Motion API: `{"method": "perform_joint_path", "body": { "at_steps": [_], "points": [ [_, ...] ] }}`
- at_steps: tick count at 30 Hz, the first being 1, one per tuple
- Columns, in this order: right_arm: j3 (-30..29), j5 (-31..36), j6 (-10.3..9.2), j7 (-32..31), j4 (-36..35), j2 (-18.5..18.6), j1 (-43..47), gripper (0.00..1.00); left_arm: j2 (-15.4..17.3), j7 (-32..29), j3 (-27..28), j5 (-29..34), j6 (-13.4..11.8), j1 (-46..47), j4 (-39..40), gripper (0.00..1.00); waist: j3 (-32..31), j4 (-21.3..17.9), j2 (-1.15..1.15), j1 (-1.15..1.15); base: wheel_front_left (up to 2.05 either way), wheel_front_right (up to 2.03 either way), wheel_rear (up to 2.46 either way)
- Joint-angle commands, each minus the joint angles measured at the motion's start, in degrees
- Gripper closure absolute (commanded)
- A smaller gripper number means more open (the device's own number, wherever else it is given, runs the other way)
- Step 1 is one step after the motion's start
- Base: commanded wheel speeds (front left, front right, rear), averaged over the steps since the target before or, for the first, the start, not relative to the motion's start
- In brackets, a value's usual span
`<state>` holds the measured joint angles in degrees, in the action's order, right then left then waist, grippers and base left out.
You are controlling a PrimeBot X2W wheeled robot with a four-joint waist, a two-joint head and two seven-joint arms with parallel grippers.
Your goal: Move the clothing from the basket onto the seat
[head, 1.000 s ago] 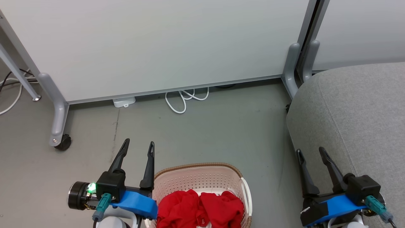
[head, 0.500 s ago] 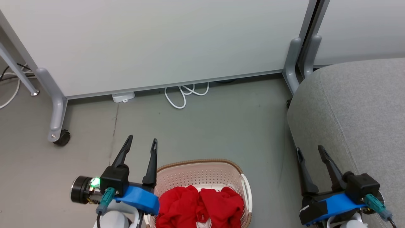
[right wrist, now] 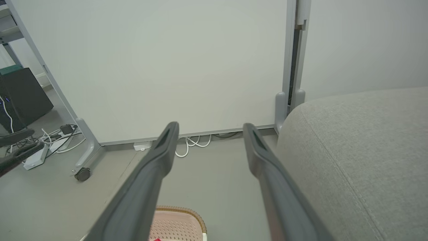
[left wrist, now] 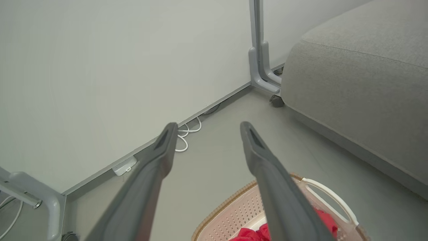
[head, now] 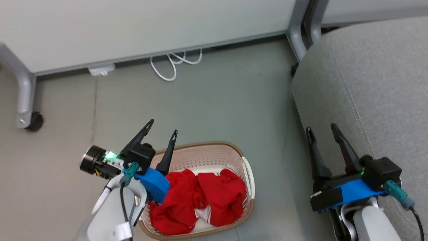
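Fingers of the left gripper (head: 163, 126) stand wide apart and empty over the left end of the one basket (head: 214, 146), which sits on the floor (head: 217, 100) with the clothing (head: 220, 194), two red garments, bunched side by side inside it. Right of the basket, the right gripper (head: 320, 127) is spread just as wide, holding nothing, its two fingers over the near edge of the single grey seat (head: 374, 73).
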<state>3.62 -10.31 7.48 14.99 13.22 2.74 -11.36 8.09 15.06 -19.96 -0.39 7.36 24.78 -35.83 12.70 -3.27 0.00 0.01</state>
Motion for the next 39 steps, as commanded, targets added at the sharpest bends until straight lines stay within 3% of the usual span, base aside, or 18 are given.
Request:
{"method": "perform_joint_path", "body": {
  "at_steps": [1,11,22,30,39],
  "points": [
    [0.12,-0.51,0.03,0.3,-0.33,0.25,-1.24,0.0,0.56,0.17,-1.35,0.25,0.07,1.68,-1.03,0.0,3.45,-2.63,0.0,-0.01,0.0,0.0,0.0],
    [1.18,-2.45,0.03,0.29,-1.77,0.22,-6.81,0.0,6.17,0.17,-19.54,-1.74,0.1,12.93,-15.92,0.0,13.35,-8.22,0.0,-0.01,0.0,0.0,0.0],
    [2.12,-4.1,0.03,0.27,-3.88,0.21,-12.18,0.0,7.66,-3.24,-38.26,-5.91,0.11,22.03,-31.99,0.0,24.58,-11.16,0.0,-0.01,0.0,0.0,0.0],
    [2.33,-5.12,0.03,0.27,-5.87,0.21,-16.34,0.0,9.83,-11.07,-48.39,-7.64,0.11,28.32,-35.92,0.0,33.33,-12.76,0.0,-0.01,0.0,0.0,0.0],
    [2.49,-5.9,0.03,0.28,-7.35,0.21,-18.37,0.0,10.21,-20.83,-52.46,-8.42,0.12,32.95,-37.21,0.0,39.46,-13.54,0.0,-0.01,0.0,0.0,0.0]
  ]
}}
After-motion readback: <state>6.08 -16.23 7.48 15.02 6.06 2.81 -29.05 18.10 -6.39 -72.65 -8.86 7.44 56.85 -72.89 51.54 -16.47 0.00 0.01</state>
